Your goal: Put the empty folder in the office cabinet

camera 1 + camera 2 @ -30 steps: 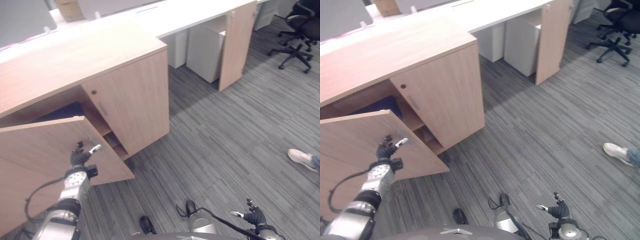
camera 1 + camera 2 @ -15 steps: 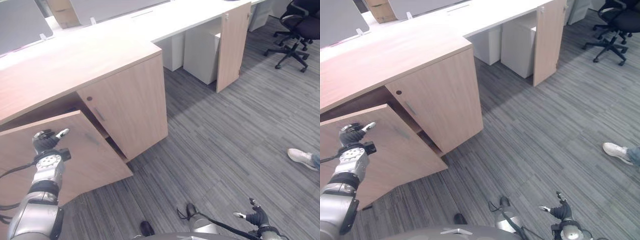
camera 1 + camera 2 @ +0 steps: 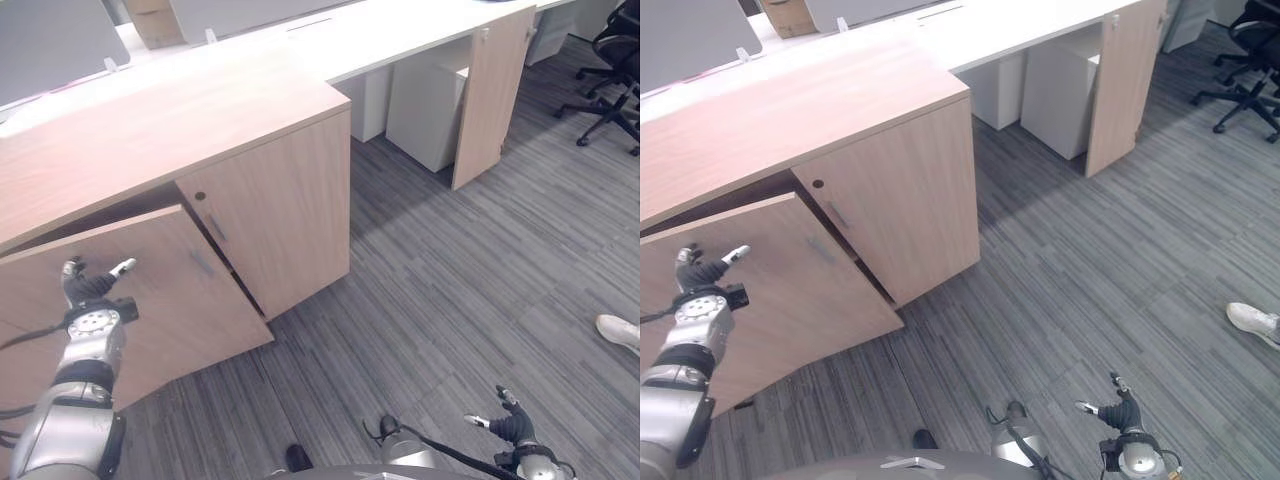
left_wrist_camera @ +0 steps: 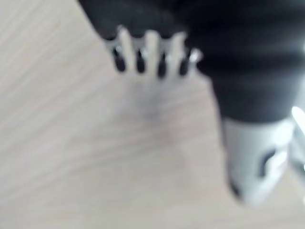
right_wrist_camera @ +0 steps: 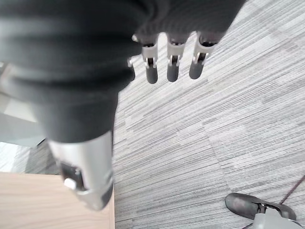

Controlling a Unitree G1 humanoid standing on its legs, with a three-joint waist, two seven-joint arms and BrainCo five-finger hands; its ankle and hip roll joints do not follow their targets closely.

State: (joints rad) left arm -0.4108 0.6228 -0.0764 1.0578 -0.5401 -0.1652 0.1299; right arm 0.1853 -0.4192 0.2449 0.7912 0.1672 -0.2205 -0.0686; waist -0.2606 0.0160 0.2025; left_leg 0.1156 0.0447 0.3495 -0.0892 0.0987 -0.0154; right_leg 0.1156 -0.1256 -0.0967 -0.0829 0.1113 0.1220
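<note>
Leftmost, left hand (image 3: 92,296) at nine o'clock, fingers straight and empty, flat against the ajar cabinet door (image 3: 170,295). Dark gap above it; cannot tell whether the folder is inside. Wood cabinet (image 3: 200,130) stands beside a long white desk (image 3: 400,25). Grey striped carpet (image 3: 470,290). Right hand (image 3: 1123,412) at five o'clock, relaxed, empty. Person's shoe (image 3: 620,332) at three o'clock.

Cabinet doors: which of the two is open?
The left door, beside the robot's left hand, hangs ajar; the right door with the small lock sits shut.
</note>
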